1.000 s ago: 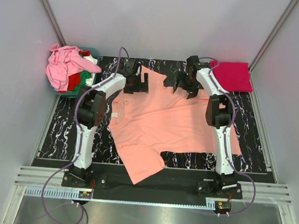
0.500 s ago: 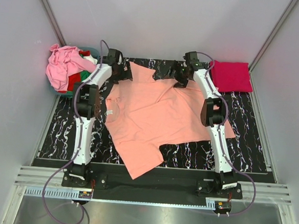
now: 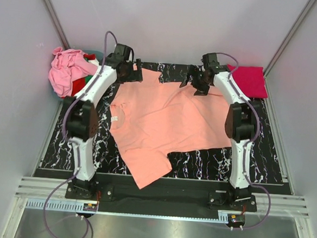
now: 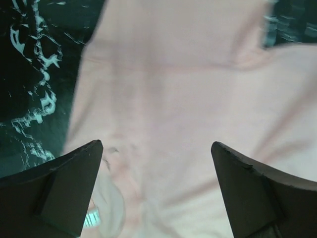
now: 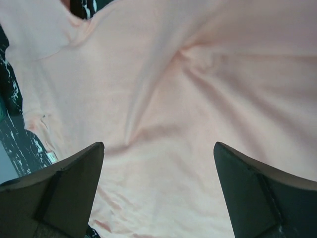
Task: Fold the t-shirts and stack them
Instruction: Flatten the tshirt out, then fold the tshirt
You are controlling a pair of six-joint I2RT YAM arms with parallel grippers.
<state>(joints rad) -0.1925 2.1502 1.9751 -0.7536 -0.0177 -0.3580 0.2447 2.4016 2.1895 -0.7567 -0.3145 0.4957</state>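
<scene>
Across the table [image 3: 265,153] the salmon-orange t-shirt [image 3: 164,119] lies about as flat as a second ago. Its far edge is about where it was and still ragged, with a notch between the two arms. It's still askew, though, with one corner trailing over the near edge. At the far left corner the heap of t-shirts [image 3: 66,72] hasn't budged, and the folded crimson-pink t-shirt [image 3: 251,81] sits at the far right. And there's the release: the left claw [image 3: 130,72] and right claw [image 3: 196,81] have both reached further back, and each is spread wide over the cloth, pinching nothing. Both wrist views show only flat salmon fabric between the fingers. I'd call that the spread finished, with folding to come.
</scene>
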